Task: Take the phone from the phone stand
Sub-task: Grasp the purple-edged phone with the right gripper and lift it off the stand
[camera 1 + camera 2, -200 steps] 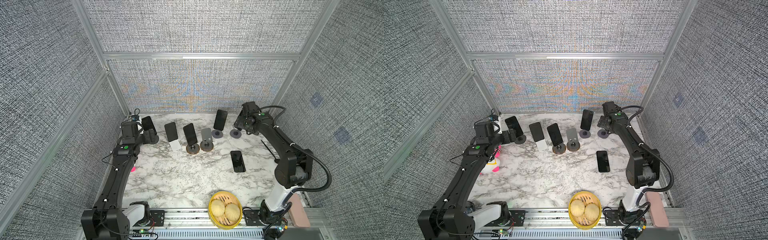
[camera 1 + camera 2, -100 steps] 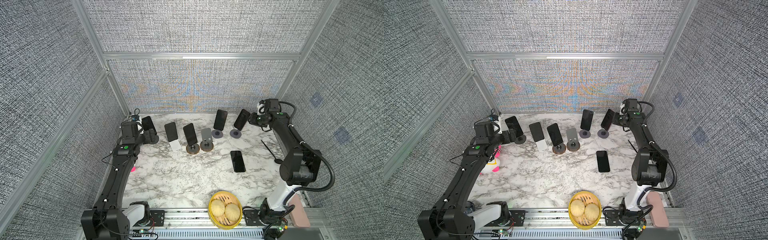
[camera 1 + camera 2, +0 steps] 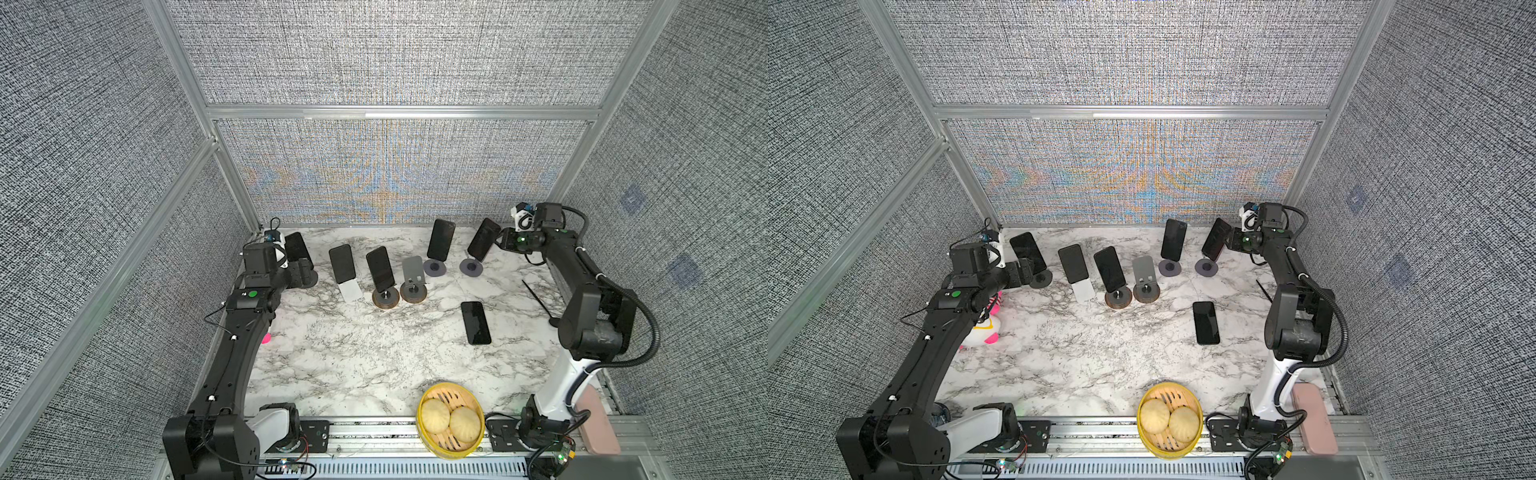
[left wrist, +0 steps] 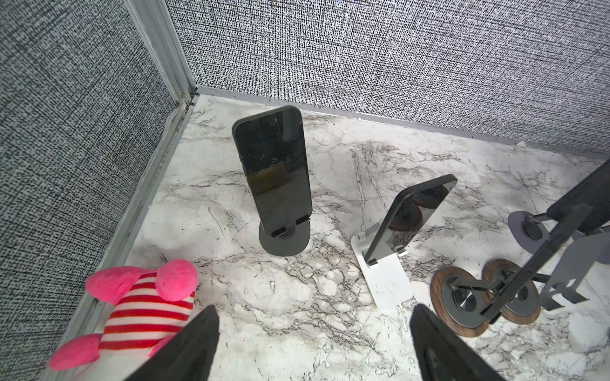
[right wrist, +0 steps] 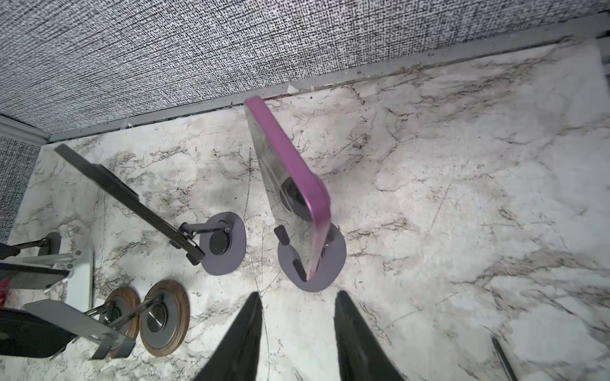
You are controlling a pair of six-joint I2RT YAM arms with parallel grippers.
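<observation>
Purple-backed phone (image 5: 293, 178) stands untouched just beyond right end effector (image 5: 297, 293).

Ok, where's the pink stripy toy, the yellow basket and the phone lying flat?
pink stripy toy (image 4: 148, 310): left wrist view, on its striped belly.
yellow basket (image 3: 453, 454): in a top view, on its front wall.
flat phone (image 3: 476, 323): in a top view, on the middle of its screen.

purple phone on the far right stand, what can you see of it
The purple phone is a slim slab with a magenta rim and dark glossy glass. It stands on end, tilted sideways, its lower edge at two black hooks over a round grey base. Nothing else touches it; the open right tool is short of it.
</observation>
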